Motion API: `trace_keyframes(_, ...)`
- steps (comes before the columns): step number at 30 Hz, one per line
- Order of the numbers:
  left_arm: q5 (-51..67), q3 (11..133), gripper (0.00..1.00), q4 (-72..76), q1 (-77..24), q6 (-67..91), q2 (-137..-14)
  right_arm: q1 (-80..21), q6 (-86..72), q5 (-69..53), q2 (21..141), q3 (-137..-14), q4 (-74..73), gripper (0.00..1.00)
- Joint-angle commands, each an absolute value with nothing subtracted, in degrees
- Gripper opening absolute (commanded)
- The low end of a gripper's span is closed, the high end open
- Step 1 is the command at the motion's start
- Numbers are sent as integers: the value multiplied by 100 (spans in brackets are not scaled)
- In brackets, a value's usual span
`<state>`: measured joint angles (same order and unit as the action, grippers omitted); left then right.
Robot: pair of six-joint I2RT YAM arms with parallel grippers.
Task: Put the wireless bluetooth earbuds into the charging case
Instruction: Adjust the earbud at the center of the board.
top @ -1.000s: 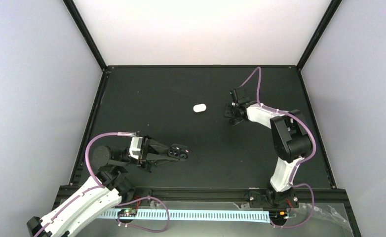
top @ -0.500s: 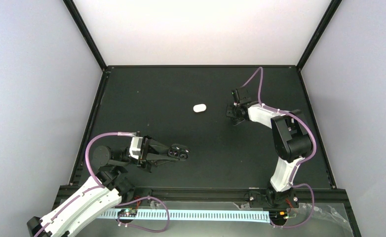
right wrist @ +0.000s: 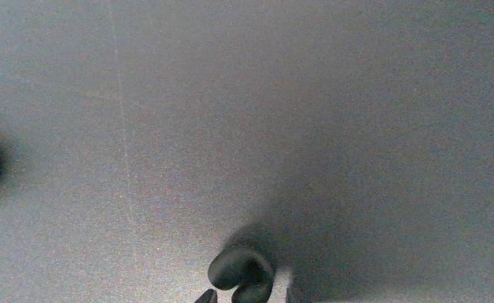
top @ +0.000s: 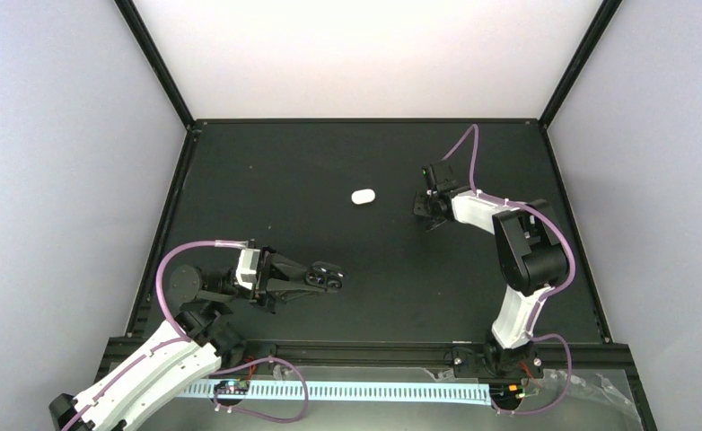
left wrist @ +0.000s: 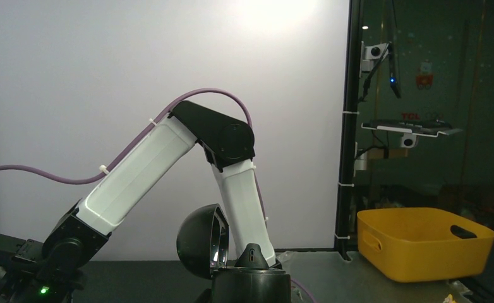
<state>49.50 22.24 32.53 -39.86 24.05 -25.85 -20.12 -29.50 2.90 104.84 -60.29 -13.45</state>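
Earbud [right wrist: 241, 273]: black and curled, lying on the desk [top: 285, 171] at the far right, sitting between the tips of the right gripper [top: 430, 214]. Straddling it with jaws partly apart, not showing whether pinching it or merely flanking it. Holding the case [top: 326, 277] in the left gripper [top: 313, 280], clamped tight on it at the near left, lid standing open in the left wrist view. Leaving a white piece [top: 363, 197] on the desk between the two arms, well apart from both, too small to tell whether earbud or something else.

Judging the step as picking up the black earbud. Not reading the inside of the case from any view.

Risking a squirt-out: closing off-centre on a rounded, slick shape far smaller than the fingers, likely flicking or rolling it across the desk. Risking a shallow pinch, dropping it during the carry to the case. Risking a twisted hold, jamming at the pocket instead of seating. Risking the case shifting in the left gripper under a push, or the lid getting knocked down.
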Motion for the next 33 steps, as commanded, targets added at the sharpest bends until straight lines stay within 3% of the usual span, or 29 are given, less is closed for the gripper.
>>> trace_keyframes(1,4943,2241,2,3296,-4017,2360,-2520,-1986,-2869,442,10412,-5963,-1533,27)
trace_keyframes(10,4950,2241,1,3355,-4016,2378,-2529,-1996,-2764,431,9977,-5988,-1434,41)
trace_keyframes(25,4953,2250,2,3249,-4012,2340,-2451,-1843,-2725,756,10323,-6247,-1775,30)
trace_keyframes(33,4944,2259,2,3224,-4017,2337,-2456,-1853,-2553,523,10572,-6398,-1830,29)
